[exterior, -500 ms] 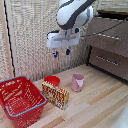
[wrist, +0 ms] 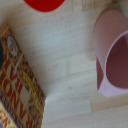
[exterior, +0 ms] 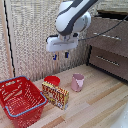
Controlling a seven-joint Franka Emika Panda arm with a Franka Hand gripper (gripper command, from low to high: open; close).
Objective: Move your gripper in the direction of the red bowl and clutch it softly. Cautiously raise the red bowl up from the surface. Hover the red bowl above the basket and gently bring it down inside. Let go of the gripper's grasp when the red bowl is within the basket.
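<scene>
The white boxy gripper [exterior: 60,55] with two short dark blue fingertips hangs in the air above the desk, fully open and holding nothing. The small glossy red bowl [exterior: 52,80] sits on the pale wooden desk [exterior: 95,107] below, a little apart from the yellow-red cardboard box [exterior: 55,95], between the red mesh basket [exterior: 20,99] and the pink cup [exterior: 77,82].
</scene>
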